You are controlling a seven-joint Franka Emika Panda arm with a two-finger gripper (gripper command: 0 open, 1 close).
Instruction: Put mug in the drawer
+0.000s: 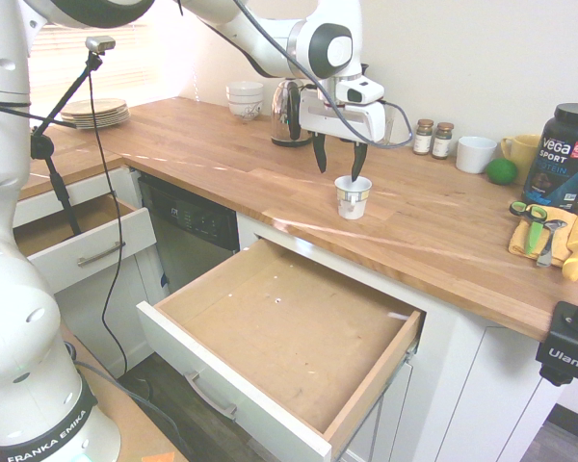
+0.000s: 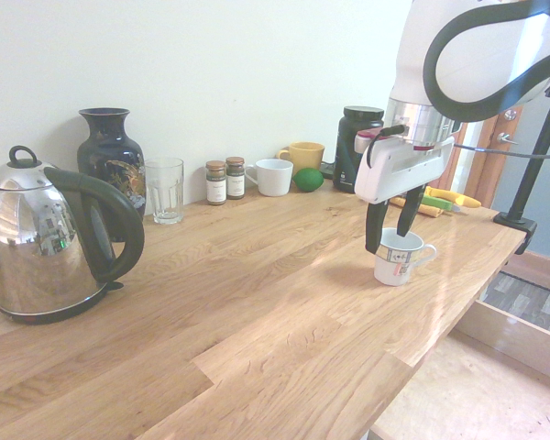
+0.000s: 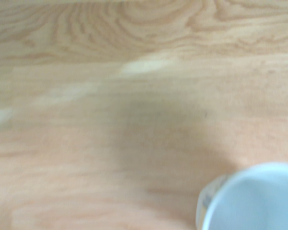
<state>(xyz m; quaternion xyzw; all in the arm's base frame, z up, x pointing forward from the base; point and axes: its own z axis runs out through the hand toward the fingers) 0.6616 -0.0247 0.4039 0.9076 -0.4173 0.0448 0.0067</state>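
Your open black-fingered tool [image 1: 340, 154] is over the small white patterned mug [image 1: 353, 197], with the wide wooden drawer [image 1: 287, 332] at seven o'clock from it.

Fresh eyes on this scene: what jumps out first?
Probably the big wide drawer, pulled out below the counter, its pale wooden interior showing. Next, the white arm's gripper, open just above the small patterned mug near the counter's front edge. From the opposite side, the shiny kettle dominates the near end, with a dark blue vase behind it.
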